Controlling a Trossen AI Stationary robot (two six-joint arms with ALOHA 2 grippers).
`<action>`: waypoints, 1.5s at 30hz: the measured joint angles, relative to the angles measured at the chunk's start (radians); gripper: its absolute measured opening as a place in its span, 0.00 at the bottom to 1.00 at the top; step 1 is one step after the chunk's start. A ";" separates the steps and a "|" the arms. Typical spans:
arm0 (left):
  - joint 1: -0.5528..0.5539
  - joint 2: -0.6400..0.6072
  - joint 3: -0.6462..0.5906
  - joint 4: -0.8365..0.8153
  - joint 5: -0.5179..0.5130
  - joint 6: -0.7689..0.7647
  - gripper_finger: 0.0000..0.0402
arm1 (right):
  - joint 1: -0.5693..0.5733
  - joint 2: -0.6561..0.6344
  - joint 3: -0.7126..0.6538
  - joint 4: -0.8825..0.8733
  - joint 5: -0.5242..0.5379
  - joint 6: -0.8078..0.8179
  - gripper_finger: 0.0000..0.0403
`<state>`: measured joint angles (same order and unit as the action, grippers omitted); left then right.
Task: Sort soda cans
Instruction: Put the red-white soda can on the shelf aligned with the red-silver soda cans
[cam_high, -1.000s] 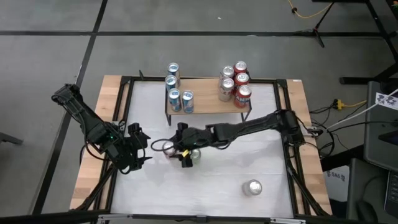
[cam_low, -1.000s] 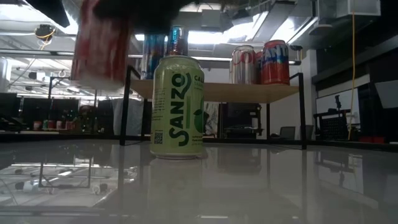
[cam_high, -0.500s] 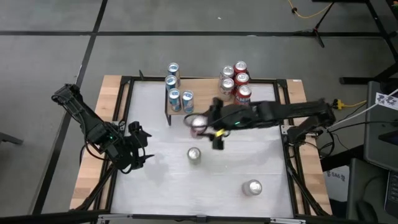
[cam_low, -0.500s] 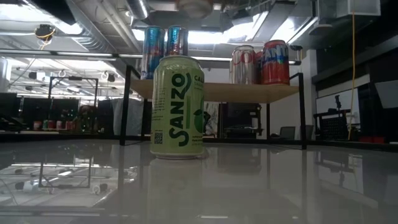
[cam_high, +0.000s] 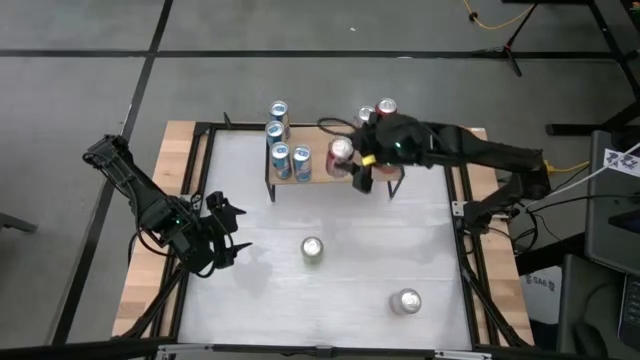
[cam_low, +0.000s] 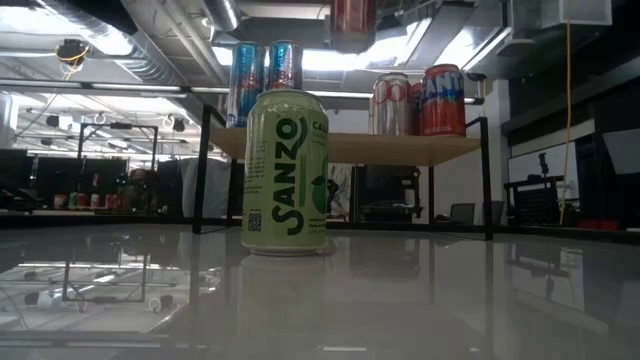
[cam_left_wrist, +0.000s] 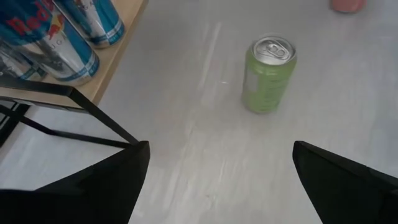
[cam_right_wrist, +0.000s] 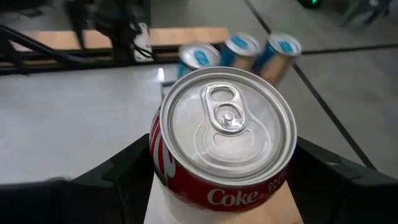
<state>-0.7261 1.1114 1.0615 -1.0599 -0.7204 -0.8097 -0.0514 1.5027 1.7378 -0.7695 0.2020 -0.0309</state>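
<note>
A red Coke can with a silver top (cam_right_wrist: 225, 140) sits clamped between the right gripper's (cam_high: 352, 165) dark fingers, held in the air over the raised wooden shelf (cam_high: 318, 178), between the blue cans (cam_high: 290, 158) and the red ones (cam_high: 386, 126). A pale green Sanzo can (cam_low: 286, 172) stands upright on the white tabletop (cam_high: 400, 250). The left gripper (cam_high: 222, 232) waits near the table's left edge, fingers spread wide and empty.

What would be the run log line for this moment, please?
right gripper: holds Coke can above shelf | left gripper: open, waiting at table left | green can: upright mid-table
</note>
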 joint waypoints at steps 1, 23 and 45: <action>0.000 0.000 0.000 0.001 0.000 0.000 0.96 | -0.020 0.003 -0.003 -0.002 -0.013 -0.001 0.71; 0.000 0.000 0.000 0.007 -0.067 -0.001 0.96 | -0.276 0.023 -0.011 0.053 -0.263 -0.105 0.72; 0.000 0.000 0.000 0.012 -0.068 -0.053 0.96 | -0.011 -0.032 -0.118 -0.221 0.001 0.104 0.72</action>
<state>-0.7261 1.1114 1.0615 -1.0480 -0.7879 -0.8623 -0.0621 1.4710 1.6197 -0.9906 0.2028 0.0727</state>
